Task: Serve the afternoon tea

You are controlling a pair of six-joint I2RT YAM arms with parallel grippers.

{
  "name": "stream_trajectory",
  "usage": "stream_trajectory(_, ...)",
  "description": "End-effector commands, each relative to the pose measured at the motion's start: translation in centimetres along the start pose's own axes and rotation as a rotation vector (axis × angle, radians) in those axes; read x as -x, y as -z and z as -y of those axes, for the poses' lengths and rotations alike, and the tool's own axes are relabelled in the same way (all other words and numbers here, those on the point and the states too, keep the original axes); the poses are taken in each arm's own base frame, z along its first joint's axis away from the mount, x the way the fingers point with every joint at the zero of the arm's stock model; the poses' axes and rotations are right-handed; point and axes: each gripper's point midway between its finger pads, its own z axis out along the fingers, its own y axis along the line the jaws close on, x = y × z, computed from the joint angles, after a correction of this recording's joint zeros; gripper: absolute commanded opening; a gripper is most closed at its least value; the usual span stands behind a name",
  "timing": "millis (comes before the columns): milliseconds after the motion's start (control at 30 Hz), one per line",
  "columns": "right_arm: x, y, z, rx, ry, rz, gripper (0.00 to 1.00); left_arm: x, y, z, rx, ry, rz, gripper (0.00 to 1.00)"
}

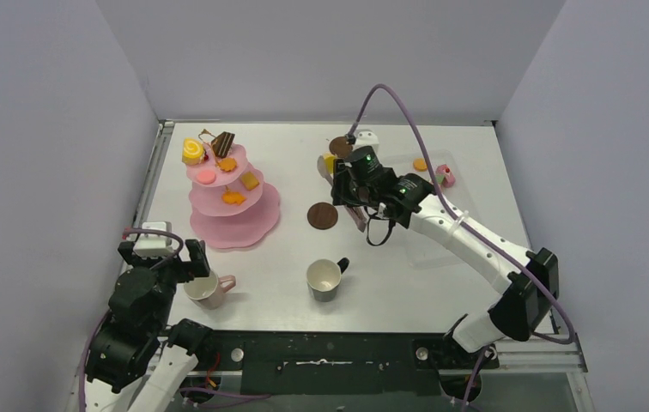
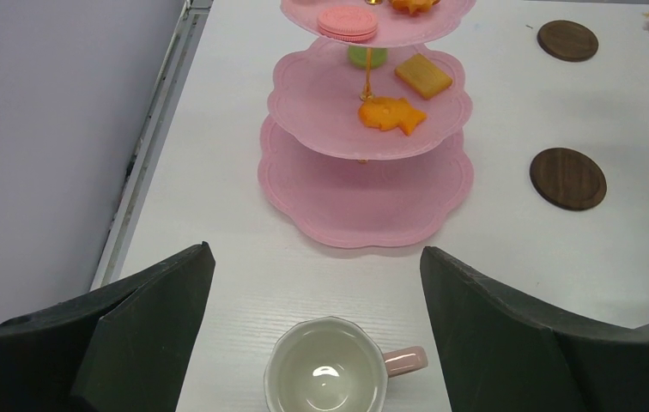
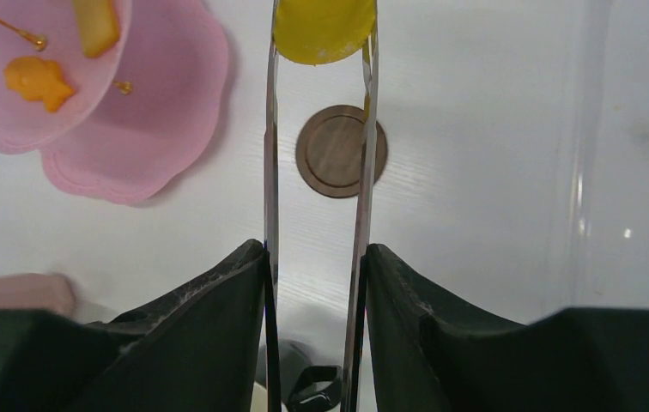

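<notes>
The pink three-tier stand (image 1: 233, 206) stands at the left with several toy pastries on its tiers, and also shows in the left wrist view (image 2: 364, 184). My left gripper (image 2: 317, 251) is open just above and behind the pink mug (image 2: 327, 371), which stands upright and empty (image 1: 207, 290). My right gripper (image 3: 315, 253) is shut on the long metal tongs (image 3: 271, 172), which pinch a yellow pastry (image 3: 323, 26) at their tips, above the table near a brown coaster (image 3: 341, 150). The black mug (image 1: 325, 279) stands at front centre. A second coaster (image 1: 340, 147) lies at the back.
A clear plastic tray (image 1: 463, 215) lies under the right arm, with an orange pastry (image 1: 421, 164) and a pink-green one (image 1: 445, 176) at its far end. Grey walls enclose the table on three sides. A metal rail (image 1: 154, 172) runs along the left edge.
</notes>
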Motion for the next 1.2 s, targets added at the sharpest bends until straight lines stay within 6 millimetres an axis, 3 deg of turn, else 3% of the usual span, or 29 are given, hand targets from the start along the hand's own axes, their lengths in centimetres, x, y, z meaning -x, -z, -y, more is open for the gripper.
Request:
stream_trajectory(0,5.1,0.1,-6.0,0.181,-0.009,0.152,0.42,2.0,0.5,-0.5,0.020,0.029,0.071,0.89)
stream_trajectory(133,5.3,-0.8,-9.2,0.254,-0.004,0.161,0.42,2.1,0.6,-0.7,0.028,0.033,0.077,0.89)
stream_trajectory(433,2.7,-2.4,-15.5,0.376,0.000,0.102,0.42,2.3,1.0,-1.5,0.070,0.047,0.089,0.89)
stream_trajectory(800,-1.0,-1.2,-23.1,0.543,0.021,0.036,0.42,2.5,1.4,-2.3,0.109,0.066,0.101,0.89)
stream_trajectory(1033,-1.4,-1.9,-26.0,0.577,0.039,0.026,0.42,2.5,1.5,-2.3,0.106,0.068,0.104,0.89)
stream_trajectory(1167,-1.8,-3.5,-26.5,0.547,0.054,0.020,0.43,2.5,1.5,-2.3,0.103,0.069,0.104,0.89)
